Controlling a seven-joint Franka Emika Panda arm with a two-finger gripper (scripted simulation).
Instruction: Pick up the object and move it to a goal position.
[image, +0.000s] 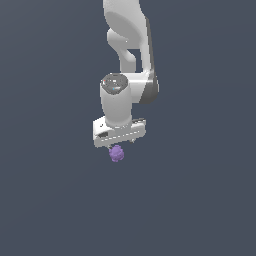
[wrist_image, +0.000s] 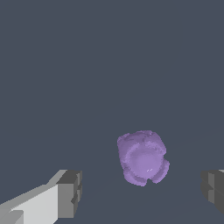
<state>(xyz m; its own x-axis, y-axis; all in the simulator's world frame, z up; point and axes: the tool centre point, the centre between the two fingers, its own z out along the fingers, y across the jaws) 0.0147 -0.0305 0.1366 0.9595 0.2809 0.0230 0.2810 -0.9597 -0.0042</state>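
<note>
Closest to you, in the wrist view, your gripper (wrist_image: 142, 194) stands wide open. One finger (wrist_image: 65, 197), white with a grey pad, enters at one lower corner, and only the grey pad of the other shows, cut off at the opposite edge. Between them, touching neither, sits the purple berry-like lump (wrist_image: 142, 157). It lies nearer the cut-off finger than the fully shown one. Its bumpy, lobed surface is plain here, a detail the exterior view does not give. The gripper holds nothing.

Behind the lump, the wrist view shows only flat dark grey ground (wrist_image: 109, 65), with no edges or markings.

Farther off, the exterior view shows what the wrist view cannot: the whole white Panda arm (image: 127, 50) coming down from the top edge, where it is cut off, to the white hand (image: 119, 131). The hand points downward. The lump (image: 116, 153) appears just below the hand as a small purple blob. Here the fingers are short dark stubs, too small to judge their spread. You cannot tell from either view whether the lump rests on the ground.
</note>
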